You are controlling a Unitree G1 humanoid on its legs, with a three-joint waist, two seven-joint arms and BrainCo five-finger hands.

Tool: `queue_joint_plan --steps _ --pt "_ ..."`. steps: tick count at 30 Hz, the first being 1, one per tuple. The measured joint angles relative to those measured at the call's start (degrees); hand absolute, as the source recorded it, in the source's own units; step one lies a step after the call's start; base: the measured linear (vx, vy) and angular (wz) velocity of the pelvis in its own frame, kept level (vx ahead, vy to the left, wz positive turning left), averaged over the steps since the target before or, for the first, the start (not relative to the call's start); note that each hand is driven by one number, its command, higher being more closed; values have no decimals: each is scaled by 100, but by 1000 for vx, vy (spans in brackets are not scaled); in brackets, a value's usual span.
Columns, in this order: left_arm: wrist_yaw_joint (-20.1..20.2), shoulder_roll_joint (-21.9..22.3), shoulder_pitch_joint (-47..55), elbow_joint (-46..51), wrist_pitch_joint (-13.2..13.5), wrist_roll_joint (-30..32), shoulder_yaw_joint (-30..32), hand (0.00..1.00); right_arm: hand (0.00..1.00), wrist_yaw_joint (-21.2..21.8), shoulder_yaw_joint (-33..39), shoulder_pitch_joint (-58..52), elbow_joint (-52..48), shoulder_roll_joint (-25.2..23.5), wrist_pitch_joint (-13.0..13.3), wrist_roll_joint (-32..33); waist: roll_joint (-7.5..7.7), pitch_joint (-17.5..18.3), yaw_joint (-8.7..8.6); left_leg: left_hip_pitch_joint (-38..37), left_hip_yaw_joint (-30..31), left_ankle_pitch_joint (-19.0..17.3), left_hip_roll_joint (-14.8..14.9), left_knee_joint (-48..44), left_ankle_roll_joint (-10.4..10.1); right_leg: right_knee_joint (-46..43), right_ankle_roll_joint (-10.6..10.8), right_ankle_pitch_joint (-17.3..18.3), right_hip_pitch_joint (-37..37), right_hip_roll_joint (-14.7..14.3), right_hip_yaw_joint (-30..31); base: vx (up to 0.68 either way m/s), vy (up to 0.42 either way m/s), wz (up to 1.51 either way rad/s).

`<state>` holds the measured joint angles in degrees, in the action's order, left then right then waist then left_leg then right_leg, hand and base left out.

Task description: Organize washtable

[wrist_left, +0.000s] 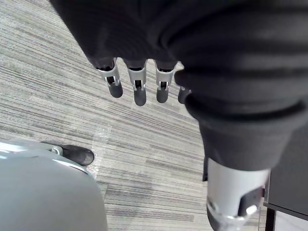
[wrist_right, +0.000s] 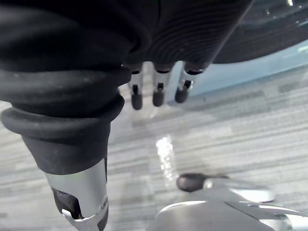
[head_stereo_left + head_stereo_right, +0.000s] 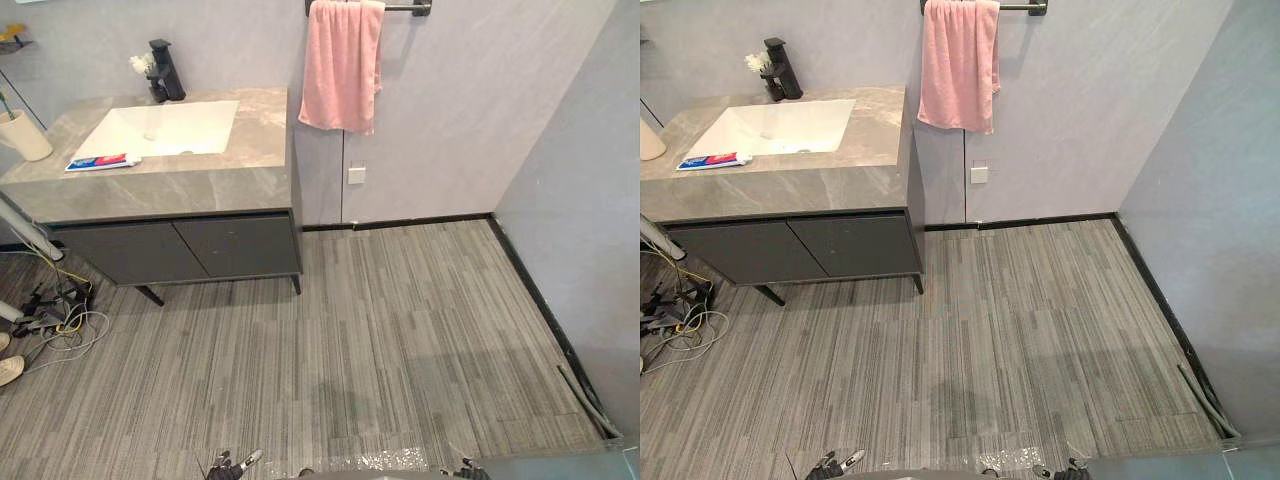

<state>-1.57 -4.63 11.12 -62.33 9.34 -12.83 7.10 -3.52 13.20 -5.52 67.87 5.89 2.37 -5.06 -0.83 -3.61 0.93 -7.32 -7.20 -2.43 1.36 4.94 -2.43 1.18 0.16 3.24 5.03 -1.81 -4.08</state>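
The washtable (image 3: 200, 182) stands at the far left against the wall, with a grey stone top and a white sink (image 3: 160, 128) set in it. A black faucet (image 3: 165, 70) rises behind the sink, with small white flowers (image 3: 140, 63) beside it. A toothpaste tube (image 3: 102, 161) lies on the top's front left. A cream cup (image 3: 24, 134) stands at the left end. My left hand (image 1: 139, 91) and right hand (image 2: 159, 94) hang low over the floor, far from the table, fingers straight and empty. They also peek in as the left hand (image 3: 230, 465) and the right hand (image 3: 465, 470).
A pink towel (image 3: 342, 65) hangs on a rail right of the washtable. Dark cabinet doors (image 3: 200, 248) sit under the top. Cables and stand legs (image 3: 55, 310) clutter the floor at the left, by a shoe (image 3: 10, 368). A grey wall (image 3: 590, 230) closes the right side.
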Motion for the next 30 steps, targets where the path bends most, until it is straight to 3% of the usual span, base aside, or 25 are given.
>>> queue_joint_plan --steps 28,30 --pt "-5 -25 -4 -6 -4 1 8 0 0 3 -2 -42 -30 -18 -1 119 45 -8 -3 97 73 -55 33 -138 -18 104 5 4 28 -22 -111 -12 -6 1" --pt "-5 -71 -59 -10 -10 -3 27 0 0 3 -1 -36 -58 -53 1 170 99 -62 -5 414 91 -383 88 -815 -41 94 4 5 56 -28 -137 23 -28 5"
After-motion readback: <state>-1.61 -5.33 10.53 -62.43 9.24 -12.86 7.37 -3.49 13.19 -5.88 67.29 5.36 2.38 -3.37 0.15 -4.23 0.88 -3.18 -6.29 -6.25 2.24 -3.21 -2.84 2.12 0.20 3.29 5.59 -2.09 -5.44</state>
